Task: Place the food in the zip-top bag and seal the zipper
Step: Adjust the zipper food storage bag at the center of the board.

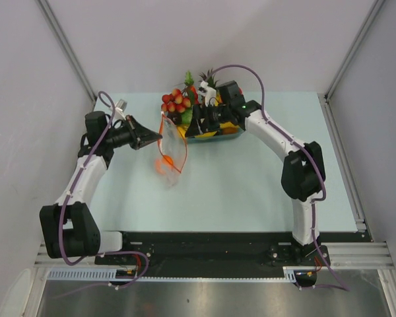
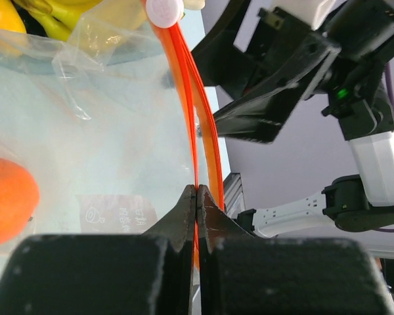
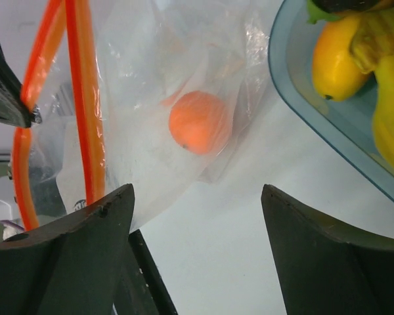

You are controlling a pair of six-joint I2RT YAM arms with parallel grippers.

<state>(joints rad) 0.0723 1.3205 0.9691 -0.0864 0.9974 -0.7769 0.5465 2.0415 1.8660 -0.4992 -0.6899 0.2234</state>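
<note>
Checking top view first: left gripper [image 1: 153, 139] is clamped on the mouth edge of the clear floppy plastic zip-top bag [image 1: 174, 153], which sits left of centre on the pale green table [image 1: 251, 191]. The thin red-orange zipper strip [image 1: 164, 132] loops open at the bag's far end, not sealed. The round orange toy fruit [image 1: 163, 165] is inside the bag, at its near end. Right gripper [image 1: 199, 125] is just right of the bag mouth, over the left end of the blue-tinted plastic fruit tray [image 1: 230, 131]. Can't tell its finger spacing from here. Red berry cluster [image 1: 175, 101] and pineapple [image 1: 208, 80] are at the tray's far side.

Left wrist view: left gripper [image 2: 197, 200] fingers are pressed together with the zipper strip [image 2: 198, 131] sandwiched between the tips. The two strands of strip split apart beyond the tips and run to a white slider tab [image 2: 163, 10]. The orange [image 2: 6, 200] shows through the film on the left. The yellow banana bunch [image 2: 52, 12] is beyond the bag, far left. Right gripper is just right of the strip.

Right wrist view: right gripper [image 3: 197, 256] is spread wide with nothing between the fingers and bare table below. The orange [image 3: 199, 121] is inside the bag [image 3: 138, 72], and the zipper strands [image 3: 85, 98] stand apart. The tray rim [image 3: 292, 92] is on the right, with yellow banana pieces [image 3: 387, 125] in the tray, outside the bag.
</note>
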